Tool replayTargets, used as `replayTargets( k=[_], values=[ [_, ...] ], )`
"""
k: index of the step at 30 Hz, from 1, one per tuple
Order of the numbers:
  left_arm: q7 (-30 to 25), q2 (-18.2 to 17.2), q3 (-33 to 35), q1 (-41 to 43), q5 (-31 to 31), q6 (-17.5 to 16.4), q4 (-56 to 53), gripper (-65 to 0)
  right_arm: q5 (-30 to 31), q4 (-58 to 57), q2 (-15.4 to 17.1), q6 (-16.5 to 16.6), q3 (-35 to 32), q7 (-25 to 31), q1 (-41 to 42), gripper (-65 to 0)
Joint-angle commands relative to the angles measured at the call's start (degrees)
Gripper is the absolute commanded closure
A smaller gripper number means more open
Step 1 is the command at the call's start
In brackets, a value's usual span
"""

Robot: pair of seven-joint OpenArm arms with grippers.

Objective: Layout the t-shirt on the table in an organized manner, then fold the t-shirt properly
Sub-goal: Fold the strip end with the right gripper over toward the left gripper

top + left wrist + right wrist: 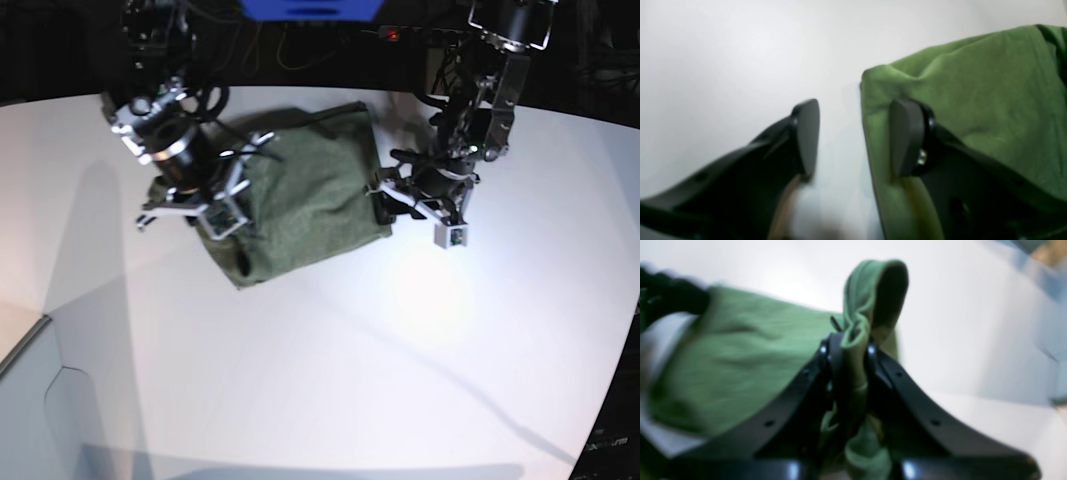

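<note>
The olive-green t-shirt (pixel 300 195) lies bunched in a rough rectangle on the far half of the white table (pixel 350 350). In the base view my right gripper (pixel 225 215) is at the shirt's left edge. The right wrist view shows it (pixel 851 350) shut on a raised fold of the t-shirt (pixel 740 353), with a loop of cloth standing above the jaws. My left gripper (pixel 385 200) is at the shirt's right edge. In the left wrist view it (pixel 857 140) is open, one finger over bare table (pixel 723 66), the other in front of the t-shirt (pixel 973 93), whose edge reaches into the gap.
Dark equipment, cables and a blue object (pixel 310 8) sit beyond the table's far edge. The table's curved edge (pixel 40 325) runs along the lower left, with a grey floor below it. White tabletop stretches across the near half of the base view.
</note>
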Motion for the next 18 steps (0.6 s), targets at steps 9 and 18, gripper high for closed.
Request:
replayTargets(
  k=[9,18],
  values=[
    [0.5,-0.2,-0.1,-0.3,0.0,0.0,0.4,-32.9,1.4,-1.1,-0.3,0.0,-13.6,0.6,0.8,0.0],
    [0.5,-0.9,-0.5,0.5,-0.6,0.0,1.3,-32.9,1.6,-11.4,-0.3,0.0,-15.0,1.1,6.1,0.0]
  ],
)
